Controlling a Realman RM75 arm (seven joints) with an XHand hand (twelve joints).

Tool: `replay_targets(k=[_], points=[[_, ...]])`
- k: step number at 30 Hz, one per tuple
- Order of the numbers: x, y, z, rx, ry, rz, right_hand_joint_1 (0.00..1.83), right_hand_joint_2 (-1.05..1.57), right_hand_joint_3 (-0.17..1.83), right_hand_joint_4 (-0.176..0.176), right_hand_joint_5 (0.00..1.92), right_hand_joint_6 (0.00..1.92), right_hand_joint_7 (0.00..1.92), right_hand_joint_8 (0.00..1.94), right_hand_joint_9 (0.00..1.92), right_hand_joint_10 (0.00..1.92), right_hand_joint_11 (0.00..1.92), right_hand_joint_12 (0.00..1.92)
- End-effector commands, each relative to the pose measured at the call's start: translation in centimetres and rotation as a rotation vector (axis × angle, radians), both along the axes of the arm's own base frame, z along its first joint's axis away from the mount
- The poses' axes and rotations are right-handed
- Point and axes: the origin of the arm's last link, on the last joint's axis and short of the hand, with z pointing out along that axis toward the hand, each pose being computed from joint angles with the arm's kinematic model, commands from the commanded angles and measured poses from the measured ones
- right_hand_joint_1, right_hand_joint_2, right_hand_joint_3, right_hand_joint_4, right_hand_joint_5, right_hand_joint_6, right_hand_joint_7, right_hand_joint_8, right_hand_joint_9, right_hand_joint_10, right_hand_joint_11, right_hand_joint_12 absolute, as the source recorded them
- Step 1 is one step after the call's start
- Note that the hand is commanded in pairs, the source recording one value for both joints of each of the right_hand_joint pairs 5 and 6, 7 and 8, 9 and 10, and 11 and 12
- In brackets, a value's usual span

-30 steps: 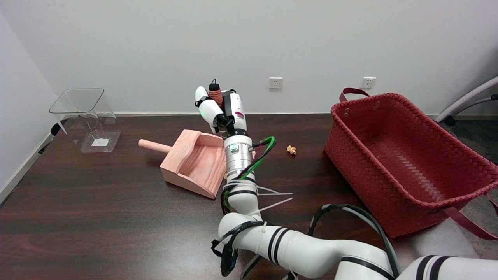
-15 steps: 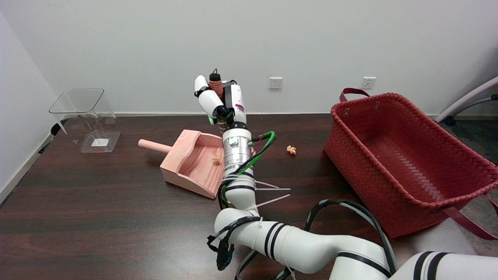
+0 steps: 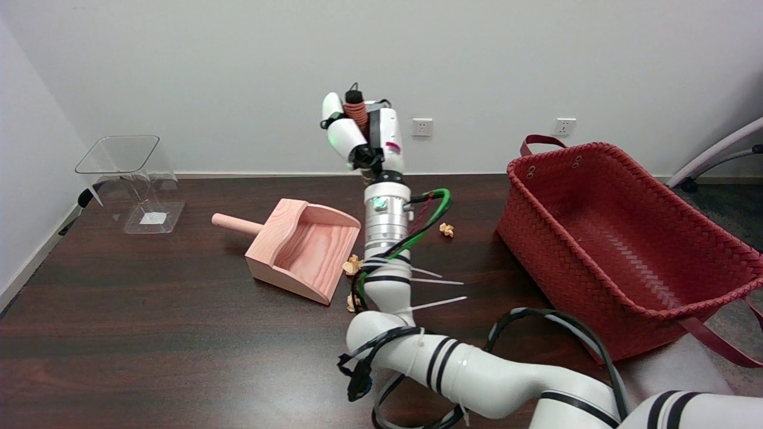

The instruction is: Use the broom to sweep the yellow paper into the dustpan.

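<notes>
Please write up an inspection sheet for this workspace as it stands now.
Surface: dark wooden table.
Job's things: pink wooden dustpan, apparently empty; yellow paper bits at its mouth and nearer the basket; broom handle gripped upright.
Clutter: clear plastic bin, far left; red woven basket, right.
Grippers: right robot hand raised, holding the broom handle.
Cables: green and red wires at the wrist; black cable.
Surroundings: white wall, two sockets.

pale pink wood-grain dustpan, woven red basket, yellow paper, dark brown table.
</notes>
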Motion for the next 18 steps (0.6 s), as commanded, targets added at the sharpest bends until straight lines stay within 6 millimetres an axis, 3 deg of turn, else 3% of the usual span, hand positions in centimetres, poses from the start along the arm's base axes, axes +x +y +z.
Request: replay_targets(k=[1,18], points=[[1.6,1.6,6.3,-0.132,0.122,0.066,0.77,1.57,0.61,0.0,1.92,1.92,1.92,1.92,1.92,1.92,1.92,1.92],[0.7,1.5,11.7,-0.181,0.162,0.054,0.82,1.57,0.68,0.0,1.92,1.92,1.92,1.92,1.92,1.92,1.92,1.92]])
